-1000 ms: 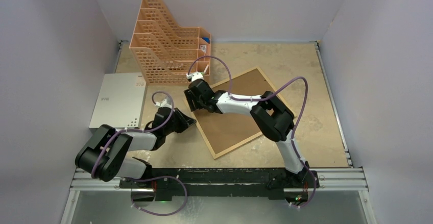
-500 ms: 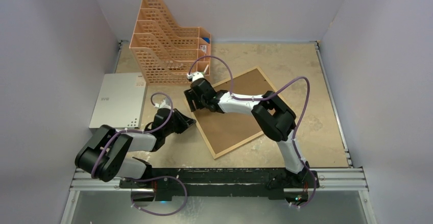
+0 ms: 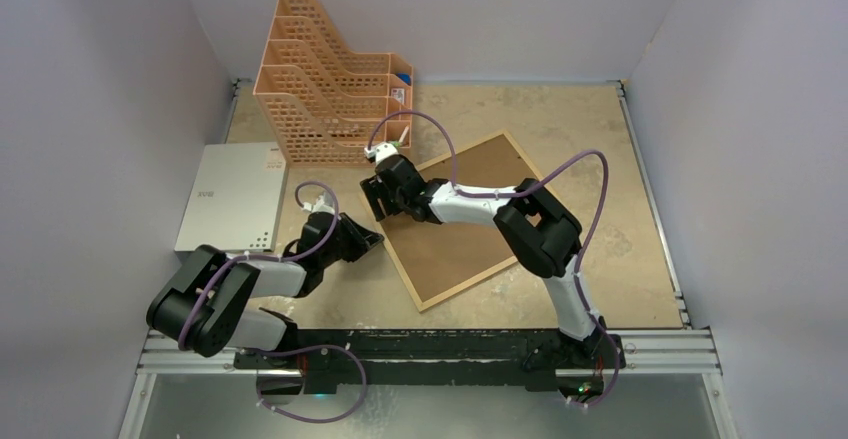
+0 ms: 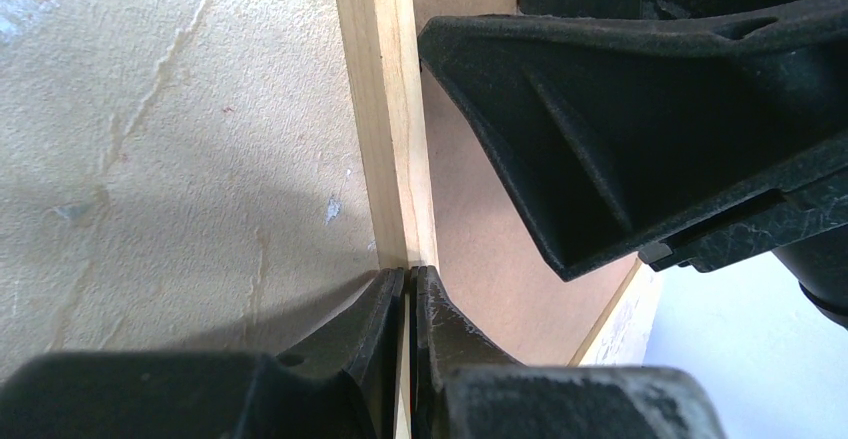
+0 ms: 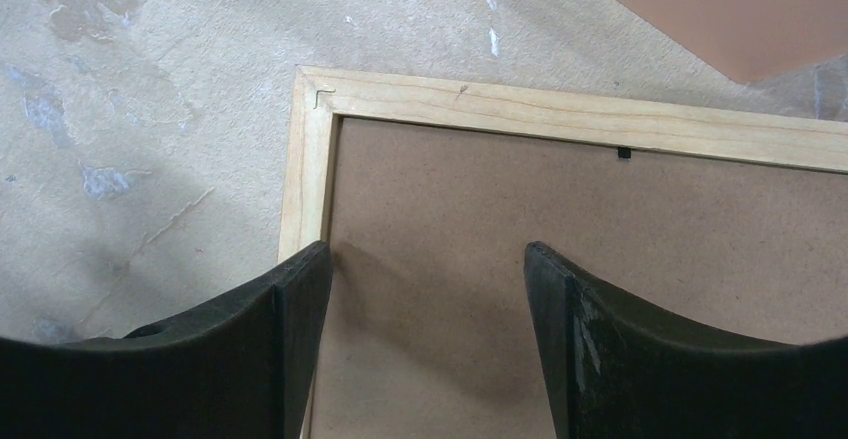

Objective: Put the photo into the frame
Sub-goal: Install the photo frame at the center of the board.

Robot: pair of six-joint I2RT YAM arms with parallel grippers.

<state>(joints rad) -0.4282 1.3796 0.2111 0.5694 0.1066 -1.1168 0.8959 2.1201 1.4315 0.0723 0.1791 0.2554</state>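
Overhead view, near edge first. The left gripper (image 3: 372, 242) lies low on the table (image 3: 620, 159) at the left rail of the frame (image 3: 470, 288). In the left wrist view its fingers are drawn together, only a sliver apart, their tips (image 4: 408, 274) meeting the light-wood rail (image 4: 385, 109) where it borders the brown backing board (image 4: 465, 229). Nothing is clamped between them.

The frame lies flat on the table, turned diagonally so that one corner points at the arms. The backing board (image 3: 450, 249) faces up inside it.

The right gripper (image 3: 368, 202) hovers over the frame's left corner. In the right wrist view its jaws stand wide open (image 5: 428, 254) and hold nothing. One finger is above the rail (image 5: 560, 114) and the other is above the board (image 5: 450, 209).

Further left, a pale grey flat box lies on the table by the wall. At the far side stands an orange lattice file organizer (image 3: 320, 89), just beyond the frame's upper edge.
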